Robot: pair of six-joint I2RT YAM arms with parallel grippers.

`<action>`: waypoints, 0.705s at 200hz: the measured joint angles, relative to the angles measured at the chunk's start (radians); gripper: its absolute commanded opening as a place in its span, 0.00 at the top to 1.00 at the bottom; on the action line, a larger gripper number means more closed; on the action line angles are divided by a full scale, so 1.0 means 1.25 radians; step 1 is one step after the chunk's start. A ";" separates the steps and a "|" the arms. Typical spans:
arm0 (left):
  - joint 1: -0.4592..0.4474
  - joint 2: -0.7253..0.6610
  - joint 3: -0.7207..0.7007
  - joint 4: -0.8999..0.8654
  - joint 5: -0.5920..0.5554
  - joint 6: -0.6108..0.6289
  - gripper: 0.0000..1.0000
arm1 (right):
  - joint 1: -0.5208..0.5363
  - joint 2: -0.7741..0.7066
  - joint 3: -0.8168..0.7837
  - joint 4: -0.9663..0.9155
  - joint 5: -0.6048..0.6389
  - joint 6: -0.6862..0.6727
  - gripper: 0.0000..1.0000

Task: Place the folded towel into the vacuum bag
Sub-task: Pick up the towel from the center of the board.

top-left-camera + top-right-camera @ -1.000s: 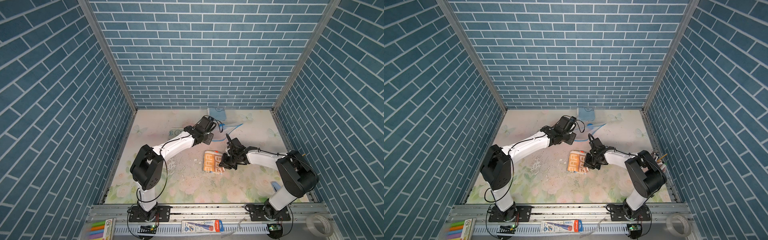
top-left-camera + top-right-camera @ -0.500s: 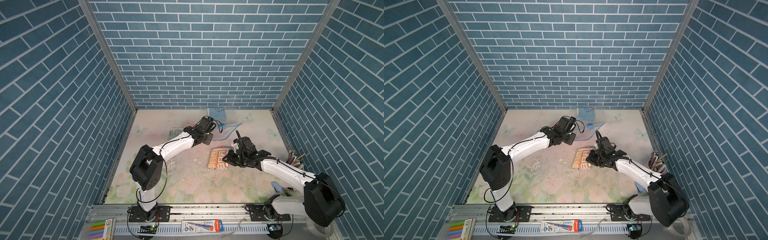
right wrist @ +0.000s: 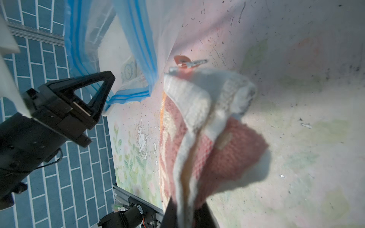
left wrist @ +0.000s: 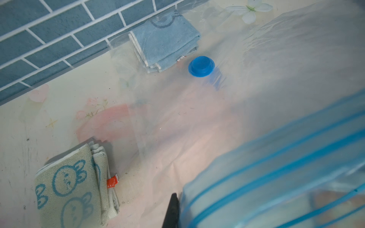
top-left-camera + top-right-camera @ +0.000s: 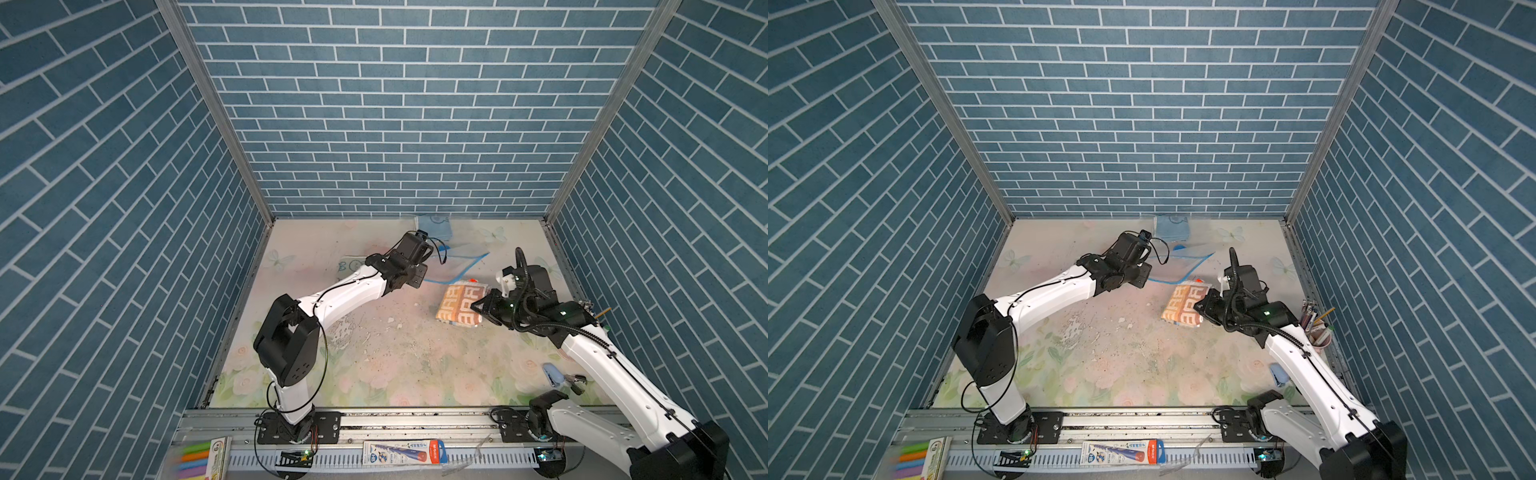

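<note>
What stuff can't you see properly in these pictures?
- Left gripper: too small and dark in both top views to tell fingers apart.
- Right gripper: the right wrist view's edge cuts off its fingers; the towel covers the gap.
- Green towel: mostly behind the left arm in a top view.
- Bag: zip strip blurred, too near the left wrist camera.

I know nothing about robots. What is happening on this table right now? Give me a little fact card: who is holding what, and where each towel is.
vacuum bag: clear plastic, blue zip strip at its mouth
left gripper: shut on the zip strip, holding the mouth up
right gripper: shut on the orange towel
orange towel: outside the bag, close to its mouth
blue towel: seen through the bag's plastic, near the valve cap
green towel: lying beside the bag, not held
</note>
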 measured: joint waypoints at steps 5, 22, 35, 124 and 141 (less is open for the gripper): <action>-0.002 0.000 0.000 0.002 -0.001 0.000 1.00 | -0.004 -0.008 0.009 -0.018 -0.004 -0.004 1.00; -0.005 0.000 0.000 0.007 0.000 0.000 1.00 | -0.014 -0.035 0.040 -0.082 -0.017 -0.012 1.00; -0.007 0.000 0.001 0.012 0.001 0.000 1.00 | -0.019 -0.056 0.063 -0.129 -0.024 -0.018 1.00; -0.037 0.001 0.025 0.018 0.003 -0.009 1.00 | -0.042 -0.099 0.137 -0.206 -0.047 -0.004 1.00; -0.042 0.001 0.025 0.017 0.003 -0.011 1.00 | -0.049 -0.078 0.137 -0.181 -0.047 0.005 1.00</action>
